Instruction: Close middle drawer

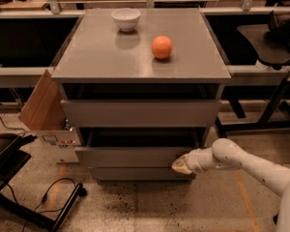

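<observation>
The middle drawer (130, 156), second of three grey fronts under the table (87, 66), stands a little way out, with a dark gap above its front. The closed claw (182, 164) touches the right end of that front. Pushing so far to one side may skew the drawer, so the push should probably run straight inward, slow and level, until the front sits flush with its neighbours. The only printing visible is a label (58, 141) on the cardboard box (41, 110) at the left, too small to read.
</observation>
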You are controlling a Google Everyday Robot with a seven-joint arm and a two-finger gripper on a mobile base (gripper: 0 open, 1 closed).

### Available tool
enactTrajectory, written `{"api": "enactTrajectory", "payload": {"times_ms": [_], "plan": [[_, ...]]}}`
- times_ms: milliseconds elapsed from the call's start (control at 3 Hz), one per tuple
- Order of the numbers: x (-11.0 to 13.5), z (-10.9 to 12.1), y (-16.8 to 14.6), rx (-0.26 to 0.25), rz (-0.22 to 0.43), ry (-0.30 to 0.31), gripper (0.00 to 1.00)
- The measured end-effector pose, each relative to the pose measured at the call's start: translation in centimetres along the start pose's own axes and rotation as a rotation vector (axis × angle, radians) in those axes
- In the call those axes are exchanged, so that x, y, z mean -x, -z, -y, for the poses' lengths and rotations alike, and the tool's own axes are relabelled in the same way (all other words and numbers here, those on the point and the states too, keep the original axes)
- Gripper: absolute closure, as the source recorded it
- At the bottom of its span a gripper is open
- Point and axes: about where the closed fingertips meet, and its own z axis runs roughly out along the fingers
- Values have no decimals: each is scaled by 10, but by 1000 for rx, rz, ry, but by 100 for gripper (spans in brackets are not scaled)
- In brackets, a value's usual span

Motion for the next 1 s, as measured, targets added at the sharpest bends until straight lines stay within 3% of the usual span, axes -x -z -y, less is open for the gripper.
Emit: {"api": "enactTrajectory", "payload": {"times_ms": [333, 1000], "plan": [[-1, 32, 13, -64, 14, -25, 100], [-10, 62, 22, -149, 7, -92, 100]]}}
